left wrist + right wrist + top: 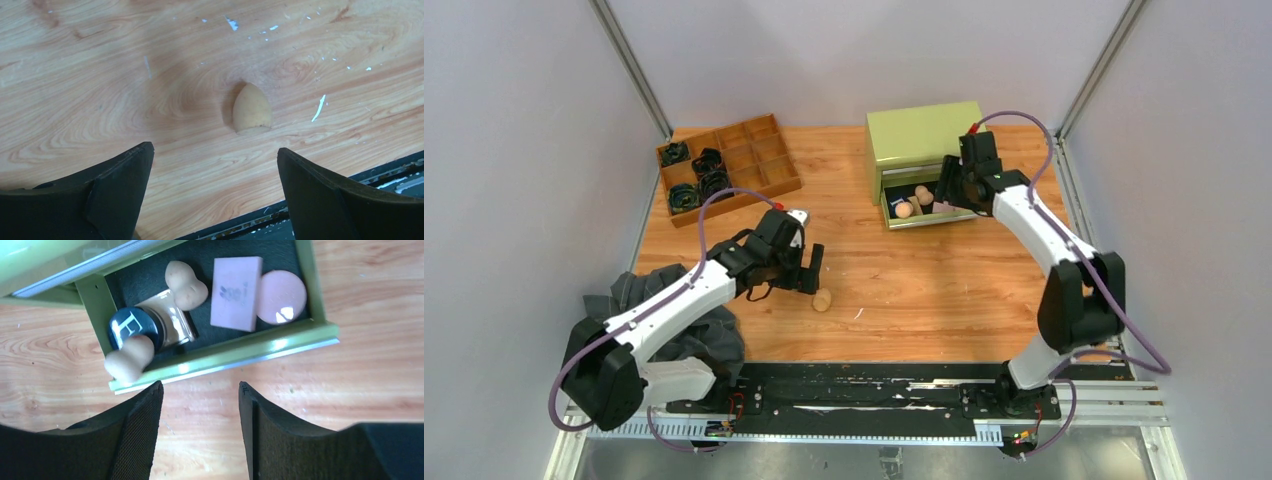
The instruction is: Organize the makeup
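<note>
A beige egg-shaped sponge (822,299) lies alone on the wooden table, and the left wrist view shows it (252,110) just ahead of my fingers. My left gripper (809,272) (215,155) hovers open and empty beside it, not touching. The green box's open drawer (225,356) holds a dark compact marked "F" (131,328), a clear bottle (175,322), a beige sponge (186,286), a pinkish square pad (236,292) and a pink round compact (281,296). Another beige sponge (129,360) rests on the drawer's front-left rim. My right gripper (944,193) (200,392) is open and empty above the table just in front of the drawer.
A wooden compartment tray (759,150) at the back left holds black coiled bands (696,175). A dark grey cloth (639,290) lies under the left arm. The green box (921,132) stands at the back. A small crumb (859,313) lies near the black rail (864,385).
</note>
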`<state>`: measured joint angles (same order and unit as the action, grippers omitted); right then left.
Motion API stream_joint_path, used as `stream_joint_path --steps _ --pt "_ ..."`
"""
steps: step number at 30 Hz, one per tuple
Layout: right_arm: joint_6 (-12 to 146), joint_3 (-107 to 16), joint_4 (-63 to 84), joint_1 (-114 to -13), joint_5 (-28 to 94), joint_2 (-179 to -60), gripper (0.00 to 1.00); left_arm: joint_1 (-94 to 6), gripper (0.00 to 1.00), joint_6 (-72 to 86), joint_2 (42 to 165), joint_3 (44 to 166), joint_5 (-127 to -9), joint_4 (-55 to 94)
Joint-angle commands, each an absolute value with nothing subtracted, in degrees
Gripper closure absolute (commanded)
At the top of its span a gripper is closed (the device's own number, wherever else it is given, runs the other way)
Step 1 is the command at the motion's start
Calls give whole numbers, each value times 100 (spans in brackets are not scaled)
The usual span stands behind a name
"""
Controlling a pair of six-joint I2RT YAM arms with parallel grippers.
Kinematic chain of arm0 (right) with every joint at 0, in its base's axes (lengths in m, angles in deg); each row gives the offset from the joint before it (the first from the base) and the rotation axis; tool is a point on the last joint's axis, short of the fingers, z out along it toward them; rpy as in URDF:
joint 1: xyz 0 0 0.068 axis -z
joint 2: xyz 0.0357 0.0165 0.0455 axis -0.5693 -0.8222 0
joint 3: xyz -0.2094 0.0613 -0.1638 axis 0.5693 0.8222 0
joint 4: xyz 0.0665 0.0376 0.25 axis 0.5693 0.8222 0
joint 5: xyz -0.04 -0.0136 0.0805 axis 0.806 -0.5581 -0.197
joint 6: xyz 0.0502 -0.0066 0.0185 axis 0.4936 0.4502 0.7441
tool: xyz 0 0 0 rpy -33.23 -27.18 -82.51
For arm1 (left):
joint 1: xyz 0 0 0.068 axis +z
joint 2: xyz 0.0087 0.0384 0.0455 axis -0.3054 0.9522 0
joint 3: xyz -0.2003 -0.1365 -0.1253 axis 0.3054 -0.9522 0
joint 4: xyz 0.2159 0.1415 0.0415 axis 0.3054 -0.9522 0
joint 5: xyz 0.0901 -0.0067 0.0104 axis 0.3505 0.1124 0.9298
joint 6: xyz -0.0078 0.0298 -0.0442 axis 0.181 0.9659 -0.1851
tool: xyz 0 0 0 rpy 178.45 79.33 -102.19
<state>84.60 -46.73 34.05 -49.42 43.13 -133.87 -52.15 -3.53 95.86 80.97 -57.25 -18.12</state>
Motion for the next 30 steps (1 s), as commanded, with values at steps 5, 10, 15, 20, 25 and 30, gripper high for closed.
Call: stream_joint_path --steps 5,10,15,20,25,30 --pt "8361 -3440 3238 -4838 4472 -11741 46 -5559 1 -185 10035 8307 -5650 -1430" --pt "8285 -3481 3180 -5078 4138 -11886 49 -5559 2 -223 10135 8364 -5602 -1355" --pt "8304 -3969 3041 -5537 3966 -12600 51 -5558 2 -290 10122 8314 -5584 -1353" --pt "8380 -4661 3041 -5840 3731 -13538 46 -5558 2 -320 10094 8316 -5482 -1425" --pt "8458 -5116 2982 -5905 3636 -14212 49 -5557 2 -311 10058 8326 -5388 -1514" --pt "8491 -5466 2987 -5904 3509 -14649 60 -5558 2 -271 10093 8351 -5315 -1570"
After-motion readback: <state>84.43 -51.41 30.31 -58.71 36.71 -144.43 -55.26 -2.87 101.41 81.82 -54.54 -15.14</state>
